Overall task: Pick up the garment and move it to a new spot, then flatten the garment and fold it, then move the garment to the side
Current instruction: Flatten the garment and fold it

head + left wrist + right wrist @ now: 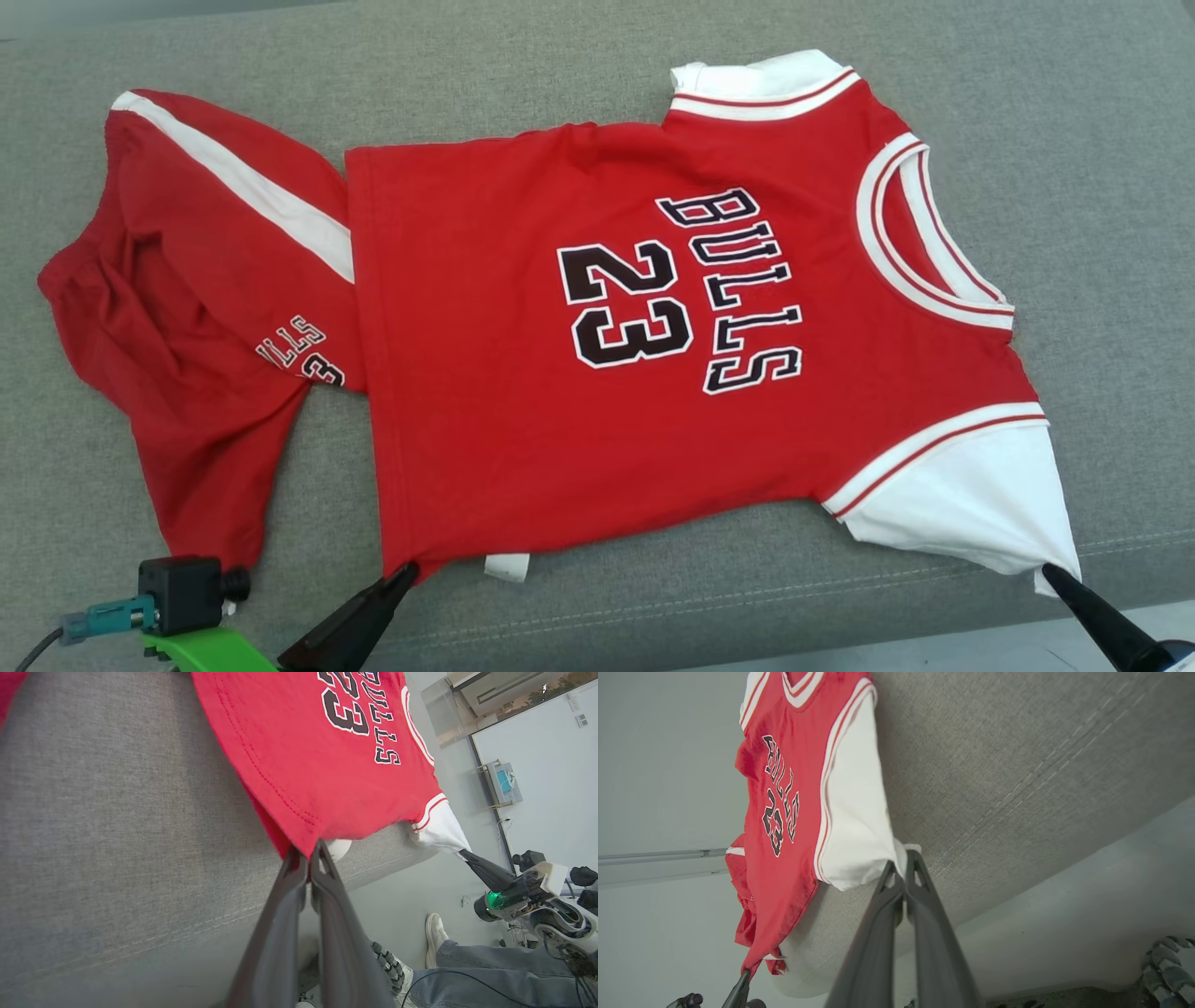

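red white-sleeved BULLS 23 jersey | left gripper pinches hem, right gripper sleeve | drag evenly, keep taut

Left gripper, lower left of head view: fingers were long, tapered, matte black. Beside it sat a black camera cube on a bright green bracket, with a teal connector and a grey cable. Right gripper, lower right: same black taper. At the right edge of the left wrist view it had a green ring and a pale housing.

Head above; wrists close at garment
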Motion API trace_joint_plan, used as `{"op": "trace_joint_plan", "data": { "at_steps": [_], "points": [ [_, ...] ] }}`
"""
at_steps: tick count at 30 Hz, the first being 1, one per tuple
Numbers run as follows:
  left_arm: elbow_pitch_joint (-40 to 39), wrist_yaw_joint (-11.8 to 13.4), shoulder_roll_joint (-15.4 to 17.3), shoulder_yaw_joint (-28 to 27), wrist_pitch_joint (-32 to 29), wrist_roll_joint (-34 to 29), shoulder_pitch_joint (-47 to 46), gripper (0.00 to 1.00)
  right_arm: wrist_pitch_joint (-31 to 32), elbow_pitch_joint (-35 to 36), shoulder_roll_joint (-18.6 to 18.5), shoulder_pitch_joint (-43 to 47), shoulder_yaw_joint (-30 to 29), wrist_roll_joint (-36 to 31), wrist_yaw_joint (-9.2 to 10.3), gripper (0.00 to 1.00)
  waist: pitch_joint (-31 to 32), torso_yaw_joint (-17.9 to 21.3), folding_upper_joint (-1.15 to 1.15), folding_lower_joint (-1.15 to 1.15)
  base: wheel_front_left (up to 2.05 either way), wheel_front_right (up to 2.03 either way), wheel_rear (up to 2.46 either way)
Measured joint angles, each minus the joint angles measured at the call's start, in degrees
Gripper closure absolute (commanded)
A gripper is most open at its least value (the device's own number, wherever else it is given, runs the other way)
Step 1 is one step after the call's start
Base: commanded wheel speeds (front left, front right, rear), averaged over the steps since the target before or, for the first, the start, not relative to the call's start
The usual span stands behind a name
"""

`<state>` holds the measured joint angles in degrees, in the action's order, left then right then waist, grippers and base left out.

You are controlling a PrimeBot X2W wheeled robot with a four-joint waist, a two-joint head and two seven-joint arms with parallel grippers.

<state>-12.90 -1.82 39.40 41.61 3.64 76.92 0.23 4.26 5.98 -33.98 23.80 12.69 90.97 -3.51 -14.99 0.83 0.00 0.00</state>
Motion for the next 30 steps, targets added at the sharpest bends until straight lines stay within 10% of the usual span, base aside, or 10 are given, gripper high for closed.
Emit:
{"op": "trace_joint_plan", "data": {
  "at_steps": [16, 17, 19, 22, 23, 30],
  "points": [
    [4.27, 0.89, -1.66, 0.55, 0.23, 1.6, 2.44, 1.0, 0.83, -4.03, 0.53, -0.21, 2.37, -1.55, 0.08, 1.0, 3.35, -0.46, 0.0, 0.0, 0.0, 0.0, 0.0],
    [4.59, 0.9, -1.82, 0.49, 0.41, 1.7, 2.44, 0.96, 0.83, -4.23, 0.53, -0.21, 2.52, -1.98, 0.09, 1.0, 3.7, -0.49, 0.0, 0.0, 0.0, 0.0, 0.0],
    [4.95, 0.92, -2.42, 0.27, 0.78, 2.09, 2.44, 0.53, 0.83, -4.67, 0.51, -0.31, 2.79, -3.07, 0.18, 1.0, 4.33, -0.55, 0.0, 0.0, 0.0, 0.0, 0.0],
    [5.77, 1.43, -2.8, 0.29, 0.97, 2.14, 2.43, 0.0, 0.93, -5.02, 0.33, -1.2, 3.69, -4.42, 0.59, 0.43, 4.99, -0.49, 0.0, 0.0, 0.0, 0.0, 0.0],
    [6.15, 1.46, -2.99, 0.29, 0.97, 2.16, 2.42, 0.0, 0.93, -5.08, 0.29, -1.46, 3.88, -4.78, 0.6, 0.02, 5.06, -0.42, 0.0, 0.0, 0.0, 0.0, 0.0],
    [10.02, 2.13, -4.9, 1.1, 0.94, 2.37, 2.42, 0.0, 1.59, -7.15, 0.12, -3.65, 6.46, -8.17, 2.18, 0.0, 6.01, 0.22, 0.0, 0.0, 0.0, 0.0, 0.0]
  ]
}}
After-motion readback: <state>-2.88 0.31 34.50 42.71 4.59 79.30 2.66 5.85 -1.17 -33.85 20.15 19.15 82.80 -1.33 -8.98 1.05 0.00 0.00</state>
